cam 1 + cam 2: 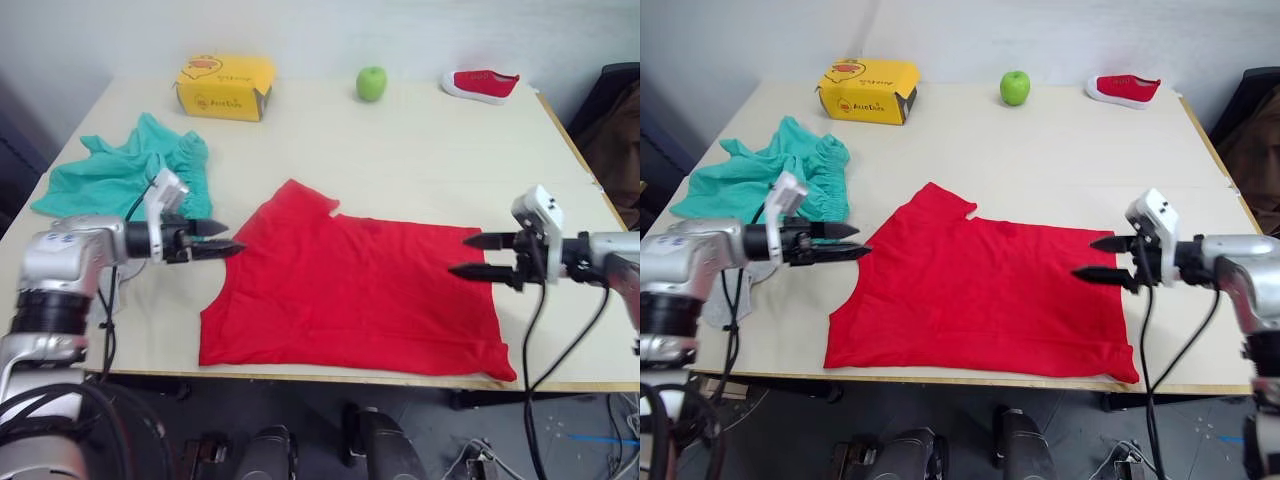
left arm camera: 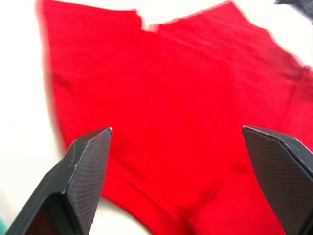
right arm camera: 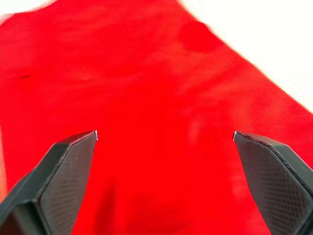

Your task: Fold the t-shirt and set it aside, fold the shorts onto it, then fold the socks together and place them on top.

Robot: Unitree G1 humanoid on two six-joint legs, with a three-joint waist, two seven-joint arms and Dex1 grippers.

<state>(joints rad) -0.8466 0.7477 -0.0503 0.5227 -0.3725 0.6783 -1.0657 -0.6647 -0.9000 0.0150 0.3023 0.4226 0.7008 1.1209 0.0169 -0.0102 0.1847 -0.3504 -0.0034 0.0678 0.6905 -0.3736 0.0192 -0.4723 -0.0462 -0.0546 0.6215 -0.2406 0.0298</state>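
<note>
1. The shirt [image 1: 350,290] is spread flat at the table's [image 1: 430,150] front centre, unfolded; no fold is judged made yet.
2. The shorts [image 1: 120,175] are bunched at 10 o'clock from the shirt, untouched. The socks cannot be made out with certainty.
3. The shirt's long axis is seen running 9 to 3 o'clock, with a corner pointing towards 11.
4. The left gripper [image 1: 222,238] at the shirt's 9 o'clock edge and the right gripper [image 1: 468,255] at its 3 o'clock edge are held parted, empty.

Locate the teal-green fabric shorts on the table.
In the left eye view, the teal-green fabric shorts lie crumpled near the table's left edge, beside the yellow cardboard box and just behind the left gripper.
</note>
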